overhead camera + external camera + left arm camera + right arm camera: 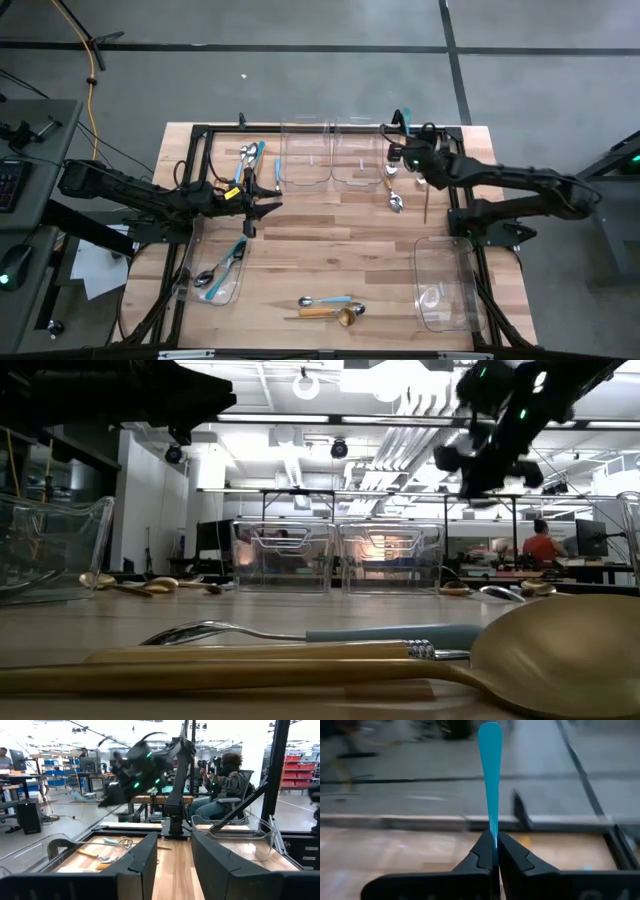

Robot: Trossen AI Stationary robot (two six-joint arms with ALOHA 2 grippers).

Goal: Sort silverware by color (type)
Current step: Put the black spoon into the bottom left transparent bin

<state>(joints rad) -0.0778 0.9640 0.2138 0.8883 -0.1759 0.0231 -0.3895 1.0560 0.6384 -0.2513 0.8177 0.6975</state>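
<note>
One light-blue-handled utensil point(490, 775) stands pinched upright in the right gripper point(494, 851), raised over the table's far side. Held only at its narrow neck, it could pivot or slip out mid-carry. Left gripper point(262, 208) waits spread.

Noted both arms matte black, slender segmented links with bulkier joint housings. Right arm point(500, 185) showed small green indicator lights near wrist; same green dots seen on it from left wrist camera. Left arm point(130, 190) carried small yellow marking close to gripper. Fingers point(515, 857) on right gripper were dark, wedge-shaped, smooth-faced. I saw black cabling along left arm base.
</note>
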